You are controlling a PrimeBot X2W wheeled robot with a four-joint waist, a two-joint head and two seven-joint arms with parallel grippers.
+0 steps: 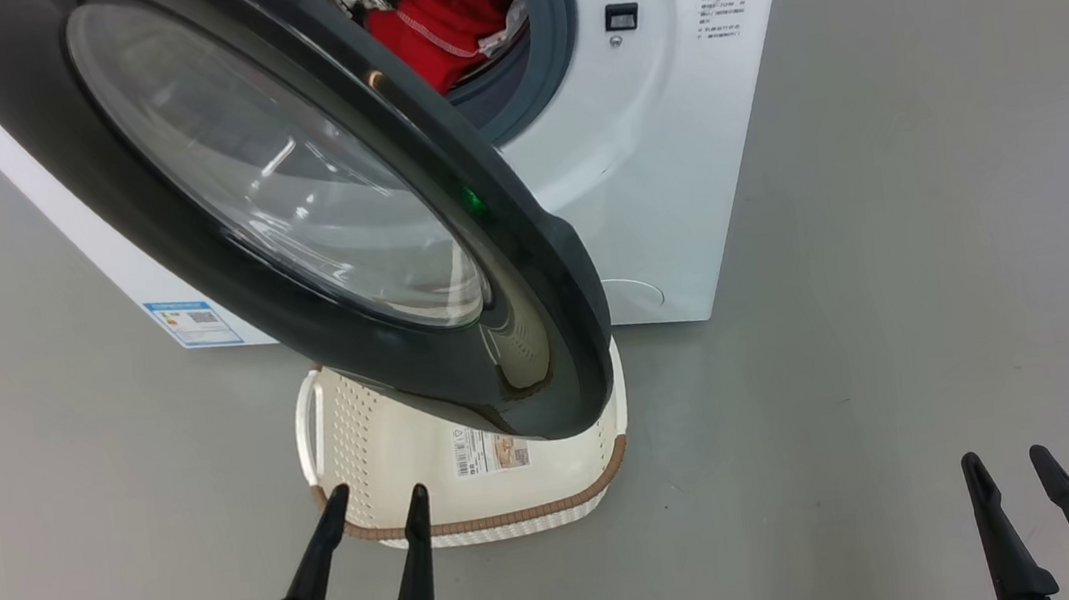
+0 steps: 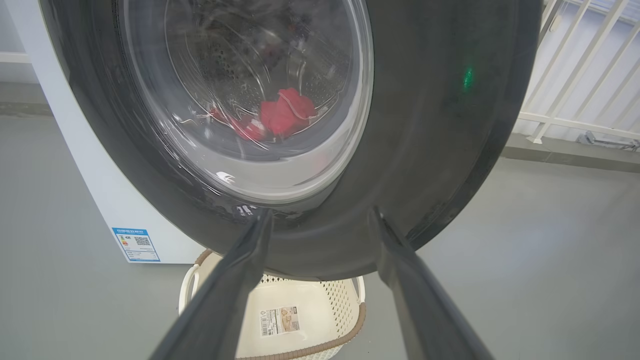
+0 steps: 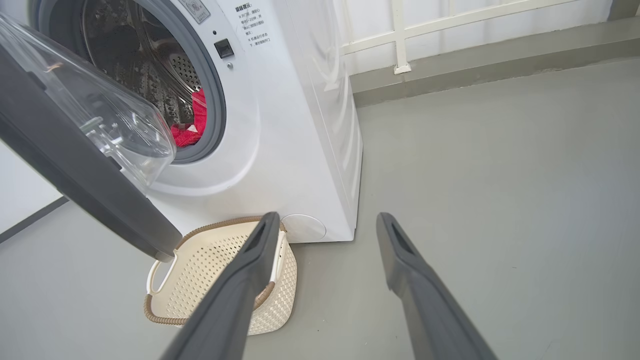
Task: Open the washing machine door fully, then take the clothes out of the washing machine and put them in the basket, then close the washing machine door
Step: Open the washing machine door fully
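The washing machine door (image 1: 301, 196), black-rimmed with a bulging glass window, stands partly open, swung out over the basket (image 1: 431, 453). The white washing machine (image 1: 659, 155) holds red clothes (image 1: 438, 29) in its drum, also seen through the door glass (image 2: 285, 112) and past the seal (image 3: 192, 125). The cream basket (image 3: 200, 270) sits on the floor in front of the machine, with only a sticker inside. My left gripper (image 1: 373, 499) is open, low and in front of the basket, facing the door's outer face (image 2: 425, 125). My right gripper (image 1: 1006, 463) is open at the lower right, over bare floor.
Grey floor (image 1: 941, 244) spreads wide to the right of the machine. A white railing (image 3: 400, 35) runs along the wall behind it. A blue label (image 1: 195, 324) sits low on the machine's left side.
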